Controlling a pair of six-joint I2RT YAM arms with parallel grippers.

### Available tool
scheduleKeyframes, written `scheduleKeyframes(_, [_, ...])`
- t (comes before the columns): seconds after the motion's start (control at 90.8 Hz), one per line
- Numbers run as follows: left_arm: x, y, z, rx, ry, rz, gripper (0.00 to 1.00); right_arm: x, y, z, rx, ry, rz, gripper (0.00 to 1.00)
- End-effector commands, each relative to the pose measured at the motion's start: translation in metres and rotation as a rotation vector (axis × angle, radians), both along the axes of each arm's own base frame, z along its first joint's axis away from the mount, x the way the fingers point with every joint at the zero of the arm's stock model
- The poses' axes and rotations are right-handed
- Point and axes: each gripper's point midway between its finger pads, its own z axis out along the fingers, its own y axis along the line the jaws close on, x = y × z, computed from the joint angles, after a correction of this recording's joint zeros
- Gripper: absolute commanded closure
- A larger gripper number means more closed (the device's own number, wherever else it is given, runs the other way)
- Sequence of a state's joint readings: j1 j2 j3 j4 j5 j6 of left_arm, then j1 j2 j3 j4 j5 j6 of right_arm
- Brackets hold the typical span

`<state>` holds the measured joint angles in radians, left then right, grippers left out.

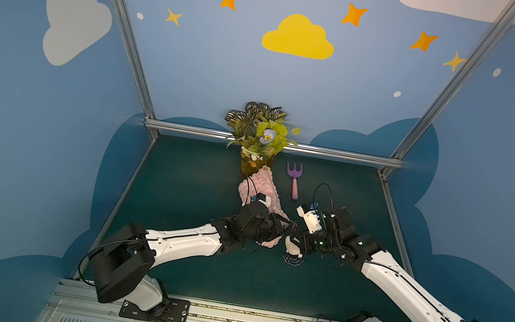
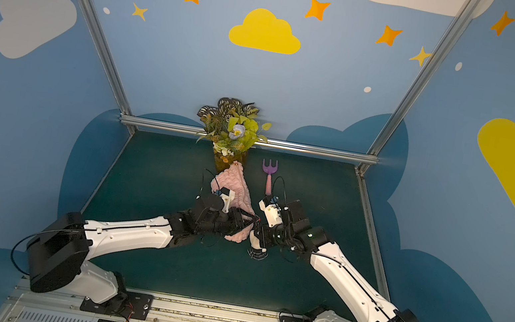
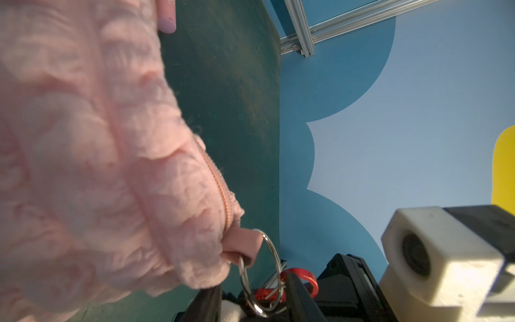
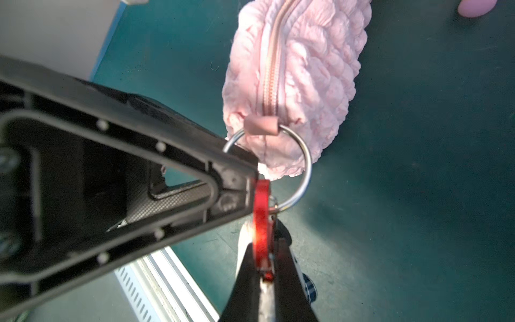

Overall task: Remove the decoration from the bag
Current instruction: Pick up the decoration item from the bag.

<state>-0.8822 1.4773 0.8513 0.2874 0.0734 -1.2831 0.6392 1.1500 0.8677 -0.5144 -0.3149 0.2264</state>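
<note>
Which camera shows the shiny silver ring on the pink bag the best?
The right wrist view: the silver ring is sharp there, running through the tab of the pink bag toward the red clip. The left wrist view shows the ring too, but partly hidden. In both top views it is too small to make out.

An amber vase of leafy green artificial flowers with a pale blue bloom (image 1: pixel 259 137) is standing at the far middle of the dark green table mat (image 1: pixel 182 185), and a purple-pronged, pink-handled plastic toy garden fork (image 1: pixel 294 179) is lying just right of it.
</note>
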Motion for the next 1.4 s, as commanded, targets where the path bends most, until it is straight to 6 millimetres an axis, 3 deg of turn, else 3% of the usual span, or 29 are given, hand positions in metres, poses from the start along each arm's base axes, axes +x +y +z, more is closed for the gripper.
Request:
scheduleKeyframes(0.0, [0.002, 0.0, 0.017, -0.027, -0.03, 0.016, 0.64, -0.002, 0.003, 0.017, 0.021, -0.042, 0.023, 1.0])
scheduleKeyframes(0.407, [0.01, -0.001, 0.01, 0.001, -0.036, 0.039, 0.7, -0.012, -0.004, 0.013, 0.018, -0.042, 0.031, 1.0])
scheduleKeyframes(0.617, [0.014, -0.008, 0.013, -0.002, -0.056, 0.024, 0.81, -0.015, -0.007, 0.005, 0.004, -0.032, 0.025, 1.0])
scheduleKeyframes(0.804, [0.013, -0.012, 0.019, -0.027, -0.069, 0.002, 0.97, -0.016, -0.009, 0.003, 0.0, -0.03, 0.017, 1.0])
scheduleKeyframes(1.079, [0.016, -0.004, 0.043, -0.06, -0.197, -0.022, 0.98, -0.016, -0.008, 0.01, 0.028, -0.044, 0.006, 0.99])
scheduleKeyframes(1.156, [0.018, 0.0, 0.06, -0.097, -0.281, -0.043, 0.97, -0.017, -0.008, 0.012, 0.041, -0.047, 0.006, 0.89])
scheduleKeyframes(1.244, [0.021, 0.004, 0.077, -0.149, -0.362, -0.076, 0.97, -0.017, -0.006, 0.016, 0.062, -0.055, 0.007, 0.58])
scheduleKeyframes(1.288, [0.02, 0.006, 0.086, -0.179, -0.394, -0.098, 0.98, -0.018, -0.005, 0.02, 0.079, -0.061, 0.013, 0.48])
scheduleKeyframes(1.388, [0.019, 0.009, 0.098, -0.218, -0.443, -0.168, 0.98, -0.018, -0.003, 0.026, 0.107, -0.079, 0.012, 0.36])
